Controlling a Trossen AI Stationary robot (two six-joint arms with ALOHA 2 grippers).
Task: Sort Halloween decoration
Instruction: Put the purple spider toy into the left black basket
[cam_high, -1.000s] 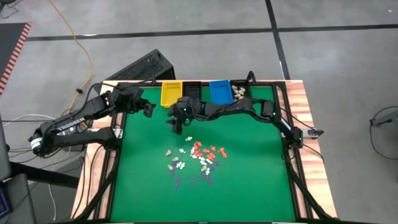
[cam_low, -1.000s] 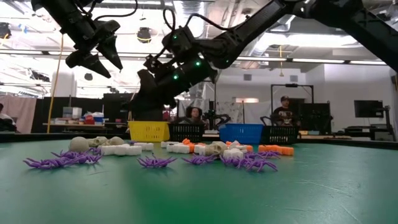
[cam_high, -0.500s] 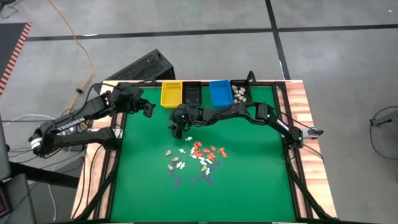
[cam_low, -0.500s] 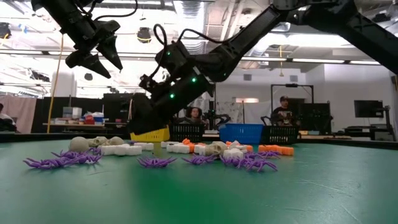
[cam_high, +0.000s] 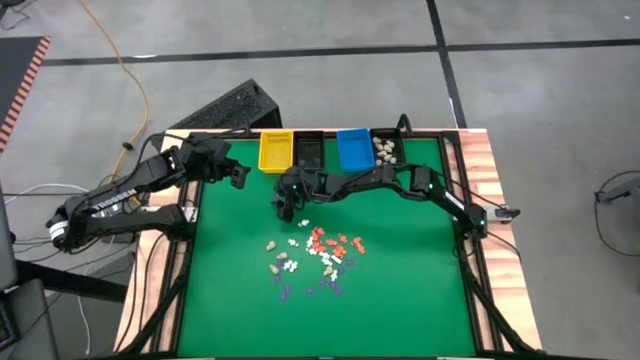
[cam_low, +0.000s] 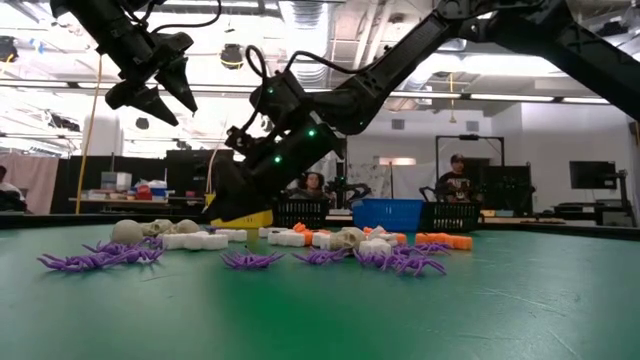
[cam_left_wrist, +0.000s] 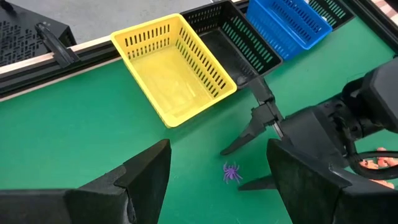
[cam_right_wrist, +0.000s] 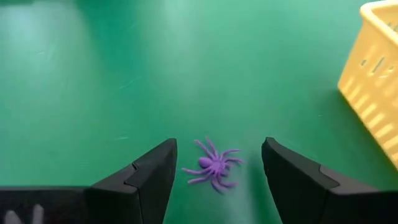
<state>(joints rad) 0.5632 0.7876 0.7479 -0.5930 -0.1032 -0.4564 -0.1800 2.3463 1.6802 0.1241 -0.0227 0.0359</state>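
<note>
Here the right gripper (cam_high: 287, 207) hangs low over the green felt worktop (cam_high: 400, 290), a little in from the far edge and just in front of the yellow slotted plastic bin (cam_high: 275, 150), its jaws spread wide with nothing in them. Directly between them — flat on the felt — lies one small purple plastic spider (cam_right_wrist: 213, 167), legs splayed, body roughly along the line the jaws point. So the piece sits straight ahead and below the open jaws; a short drop should bracket it, in my judgement. The left gripper (cam_high: 238, 176) waits higher, near the far-left corner, jaws likewise released and empty — clearly the farther arm. The rest of the Halloween decoration (cam_high: 315, 255) lies heaped mid-worktop: orange, white, cream and purple pieces. A few cream ones already sit in the far-right black mesh bin (cam_high: 385, 150).
</note>
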